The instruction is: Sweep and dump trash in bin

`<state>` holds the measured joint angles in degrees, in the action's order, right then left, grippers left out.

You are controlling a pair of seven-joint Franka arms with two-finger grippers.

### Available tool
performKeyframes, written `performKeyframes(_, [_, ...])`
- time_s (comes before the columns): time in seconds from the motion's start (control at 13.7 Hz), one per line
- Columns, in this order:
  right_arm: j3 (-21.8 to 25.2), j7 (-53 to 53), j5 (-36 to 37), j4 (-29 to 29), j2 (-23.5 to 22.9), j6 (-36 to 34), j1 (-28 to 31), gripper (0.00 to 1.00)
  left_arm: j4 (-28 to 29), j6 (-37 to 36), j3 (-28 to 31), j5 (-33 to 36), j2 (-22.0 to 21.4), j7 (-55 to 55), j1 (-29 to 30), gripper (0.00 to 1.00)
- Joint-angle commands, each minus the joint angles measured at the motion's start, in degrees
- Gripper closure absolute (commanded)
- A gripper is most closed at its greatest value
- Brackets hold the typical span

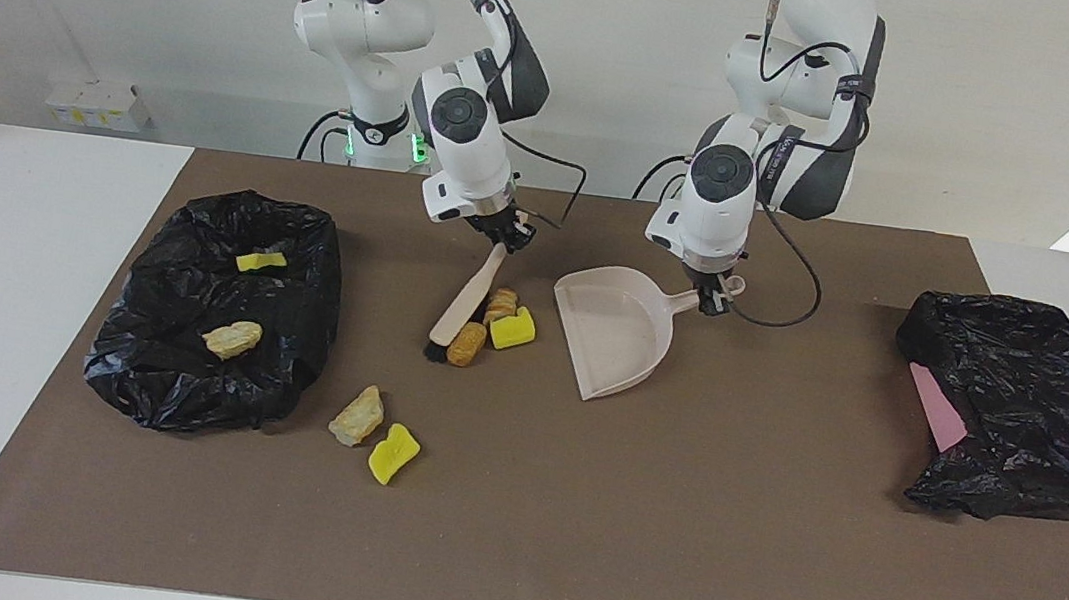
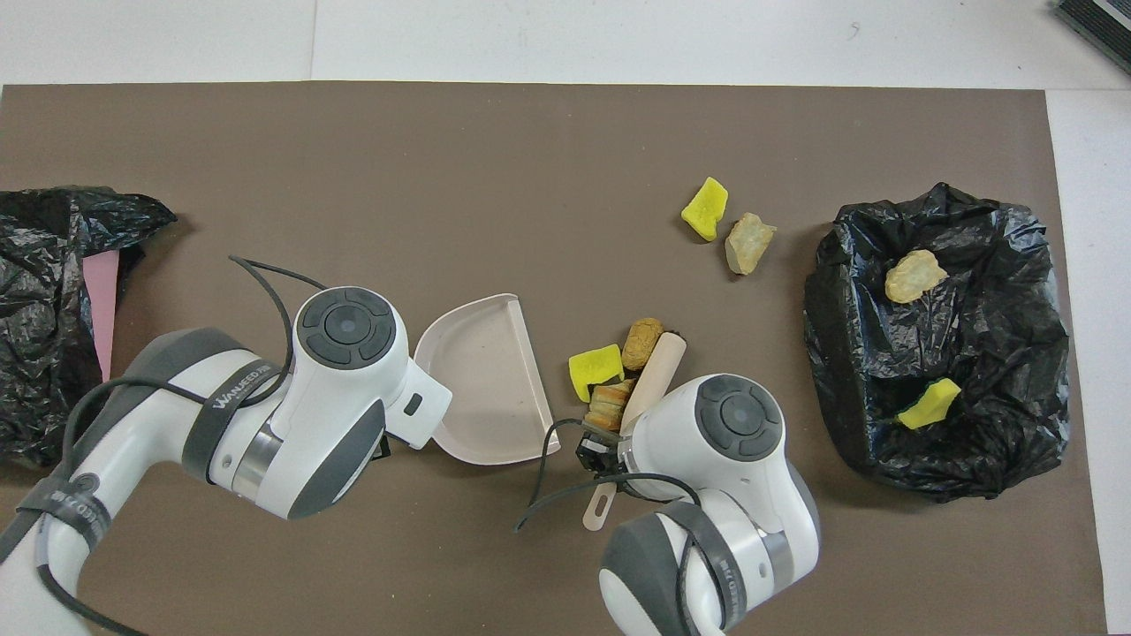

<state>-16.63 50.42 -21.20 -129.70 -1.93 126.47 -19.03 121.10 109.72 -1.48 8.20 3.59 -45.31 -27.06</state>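
Note:
My right gripper [image 1: 507, 232] is shut on the handle of the beige hand brush [image 1: 466, 302]. The brush slants down and its dark bristles touch the mat beside a small pile of trash. The pile is a yellow sponge chunk [image 1: 512, 328] and two brown lumps [image 1: 467, 343], also seen in the overhead view [image 2: 595, 369]. My left gripper [image 1: 716, 299] is shut on the handle of the beige dustpan [image 1: 616, 335]. The dustpan's open mouth faces the pile [image 2: 482, 380]. A tan lump [image 1: 357, 415] and a yellow chunk [image 1: 393, 452] lie farther from the robots.
A bin lined with a black bag [image 1: 144, 366] stands toward the right arm's end and holds a yellow chunk [image 1: 260, 261] and a tan lump [image 1: 231, 338]. Another crumpled black bag [image 1: 1024, 416] with a pink sheet [image 1: 935, 406] lies toward the left arm's end.

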Motion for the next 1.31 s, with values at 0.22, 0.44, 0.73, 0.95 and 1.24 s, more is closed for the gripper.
performKeyframes(0.22, [-0.16, 0.82, -5.43, 7.69, -4.58, 0.62, -7.06, 1.00, 2.30, 1.90, 0.69, 0.41, -1.92, 2.24, -1.41, 1.00])
performKeyframes(0.44, [-0.16, 1.17, -5.43, 9.98, -4.75, 0.27, -11.11, 1.00, 2.83, 2.51, 0.69, -0.38, -1.92, 2.86, -1.33, 1.00])
performKeyframes(0.73, [0.28, 0.65, 1.74, 12.27, -4.40, -4.56, -10.95, 1.00, 2.91, 2.87, 0.69, -1.34, -1.92, 3.03, -1.33, 1.00])
performKeyframes(0.95, [0.37, -1.63, 10.97, 13.50, -4.40, -8.94, -7.27, 1.00, 2.91, 2.78, 0.69, -1.43, -1.92, 2.95, -0.98, 1.00])
performKeyframes(1.24, [0.28, -11.11, 23.37, 21.92, -7.72, -18.70, 2.04, 1.00, 2.48, 2.78, 0.86, -1.43, -1.74, 2.94, -0.54, 1.00])
